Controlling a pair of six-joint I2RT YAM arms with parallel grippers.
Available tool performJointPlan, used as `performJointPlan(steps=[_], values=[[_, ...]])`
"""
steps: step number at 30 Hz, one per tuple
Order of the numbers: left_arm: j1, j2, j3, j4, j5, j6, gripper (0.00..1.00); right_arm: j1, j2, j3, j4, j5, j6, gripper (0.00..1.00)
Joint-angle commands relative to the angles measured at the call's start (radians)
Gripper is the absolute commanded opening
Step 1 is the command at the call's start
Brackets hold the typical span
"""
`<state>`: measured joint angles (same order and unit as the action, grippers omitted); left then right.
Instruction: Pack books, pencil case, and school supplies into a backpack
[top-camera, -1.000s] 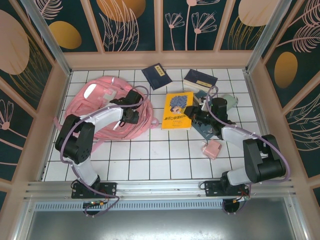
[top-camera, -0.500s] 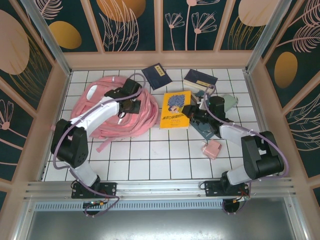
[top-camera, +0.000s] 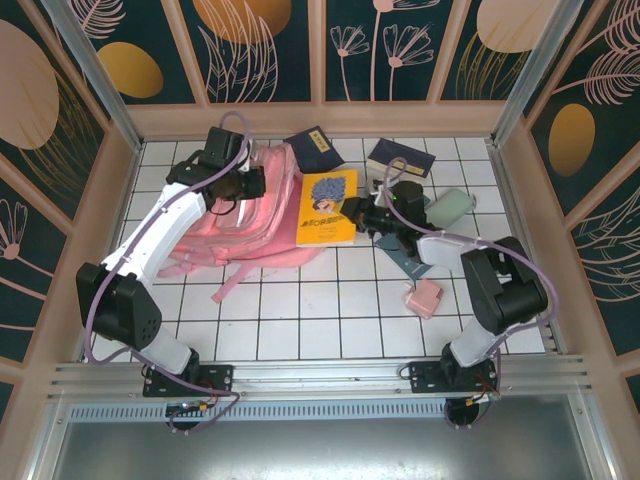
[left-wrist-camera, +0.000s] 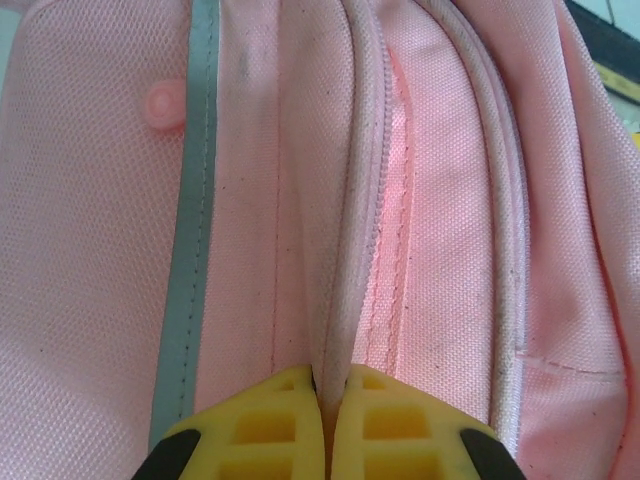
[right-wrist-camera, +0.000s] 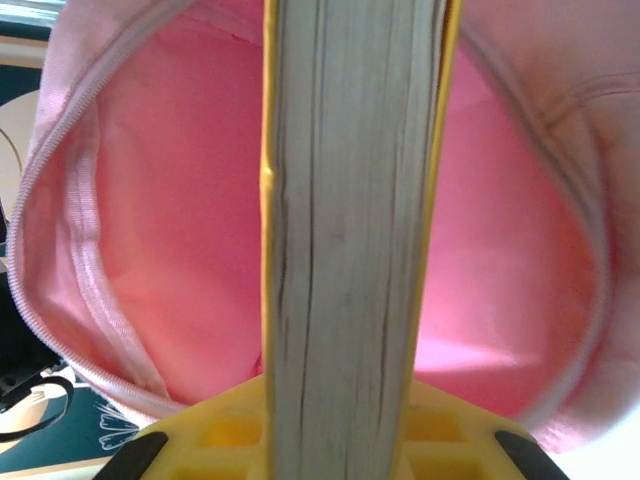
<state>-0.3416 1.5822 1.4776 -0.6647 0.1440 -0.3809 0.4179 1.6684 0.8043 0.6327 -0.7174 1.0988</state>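
Just left of the middle of the tabletop (top-camera: 300, 330), my left hand (left-wrist-camera: 328, 388) was pressed together on a ridge of fabric beside the zipper (left-wrist-camera: 395, 200) of the pink backpack (top-camera: 235, 235), pinching it with no gap between the pads. My right hand (right-wrist-camera: 342, 405) was clamped on the yellow book (top-camera: 327, 207), which sat just right of the backpack with its left edge over the pink fabric. From the right wrist, the book's page edge pointed straight into the open pink mouth. I judged the book was at the point of entry but not yet inside. The worst risk seemed to be my left pinch. It held only a thin fold, so a tug from the book could pull the fabric free and let the soft mouth fall shut. A book corner could also snag on the zipper rim if I pushed in at a tilt, and the bag would then slide left instead of taking the book. I held the book only at one end, so a jam could twist it in my grip. Two navy books (top-camera: 313, 152) lay at the far side, and the mint pouch (top-camera: 452, 207) and pink block (top-camera: 424, 297) waited to the right.
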Motion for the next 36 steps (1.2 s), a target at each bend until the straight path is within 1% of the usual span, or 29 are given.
performJointPlan(steps=[1,3,7,15,20,28,29,30,32,33,34,36], values=[[0.028,-0.069,0.037,0.111,0.101,-0.062,0.0,0.057,0.069,0.092,0.171,0.026,0.064,0.0],[0.041,-0.071,0.034,0.126,0.121,-0.079,0.0,0.093,0.127,0.145,0.201,0.04,0.086,0.0],[0.049,-0.068,0.033,0.145,0.155,-0.109,0.0,0.161,0.268,0.295,0.202,0.066,0.114,0.0],[0.051,-0.085,0.023,0.146,0.176,-0.132,0.0,0.254,0.512,0.551,0.225,0.147,0.201,0.0],[0.051,-0.097,0.011,0.154,0.189,-0.148,0.0,0.308,0.663,0.751,0.158,0.172,0.218,0.0],[0.051,-0.101,0.011,0.177,0.215,-0.176,0.0,0.381,0.893,1.097,-0.057,0.196,0.203,0.0],[0.05,-0.103,0.011,0.177,0.215,-0.176,0.0,0.388,0.916,1.138,-0.093,0.194,0.198,0.02],[0.051,-0.104,0.009,0.177,0.214,-0.175,0.0,0.395,0.939,1.181,-0.131,0.189,0.187,0.06],[0.05,-0.108,0.004,0.177,0.208,-0.171,0.0,0.403,0.958,1.221,-0.177,0.184,0.165,0.16],[0.051,-0.109,0.001,0.174,0.203,-0.169,0.0,0.407,0.956,1.226,-0.196,0.183,0.152,0.25],[0.051,-0.11,-0.002,0.173,0.197,-0.167,0.0,0.407,0.951,1.225,-0.211,0.184,0.141,0.31],[0.051,-0.115,-0.011,0.171,0.179,-0.164,0.0,0.405,0.932,1.217,-0.249,0.178,0.112,0.4]])
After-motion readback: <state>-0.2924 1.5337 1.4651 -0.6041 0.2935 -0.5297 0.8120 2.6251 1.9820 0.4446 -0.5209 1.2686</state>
